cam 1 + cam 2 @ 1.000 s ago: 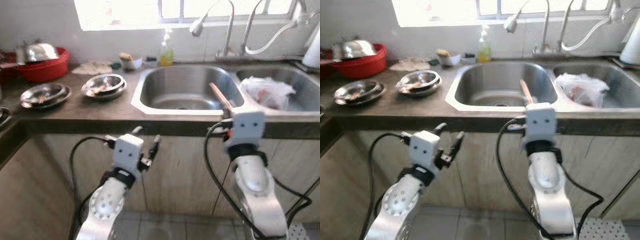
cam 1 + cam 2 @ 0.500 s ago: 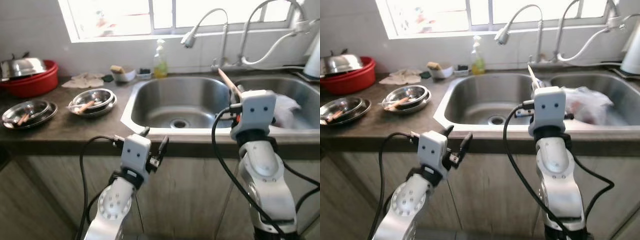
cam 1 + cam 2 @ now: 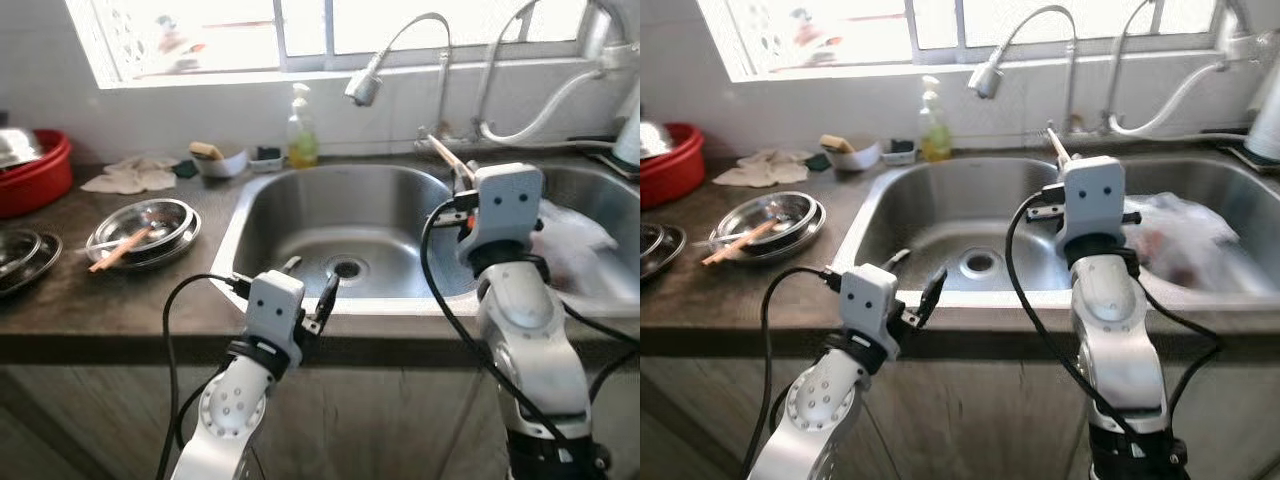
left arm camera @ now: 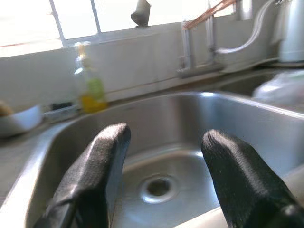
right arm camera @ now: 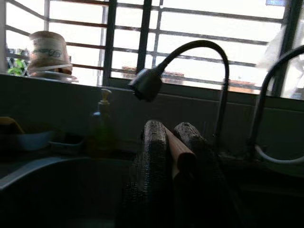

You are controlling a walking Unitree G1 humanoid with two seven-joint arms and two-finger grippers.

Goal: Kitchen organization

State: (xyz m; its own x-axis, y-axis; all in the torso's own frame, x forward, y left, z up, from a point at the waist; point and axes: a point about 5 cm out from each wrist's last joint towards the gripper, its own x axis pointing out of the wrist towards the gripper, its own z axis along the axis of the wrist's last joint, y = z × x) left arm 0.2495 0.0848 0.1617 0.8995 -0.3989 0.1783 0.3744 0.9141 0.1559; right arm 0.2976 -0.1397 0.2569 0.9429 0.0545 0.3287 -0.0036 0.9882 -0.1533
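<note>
The right gripper (image 5: 173, 156) is raised above the front rim of the steel sink (image 3: 300, 210), near the divider between its two basins, with its two black fingers (image 5: 151, 161) pressed together on a thin wooden stick (image 3: 447, 161). The stick's long axis runs up and away from the robot: its free end rises past the gripper toward the back edge of the counter (image 3: 140, 305) and the base of the faucets (image 3: 400, 50), leaning a little to the robot's left, while the near end is hidden inside the fingers. The left gripper (image 3: 308, 290) hovers at the front edge of the counter just before the left basin, its fingers spread wide apart and holding nothing; its wrist view looks between them at the basin's drain (image 4: 156, 186). A crumpled plastic bag (image 3: 1185, 235) lies in the right basin. On the counter to the left of the sink sits a stack of steel plates (image 3: 145, 230) with another wooden stick (image 3: 118, 250) lying across it, its axis slanting from the front left to the back right. A yellow soap bottle (image 3: 300, 135) stands at the back edge of the counter beside a small bowl with a sponge (image 3: 215, 158), a cloth (image 3: 125, 178) lies further left, and a red tub (image 3: 30, 175) stands at the far left edge.
</note>
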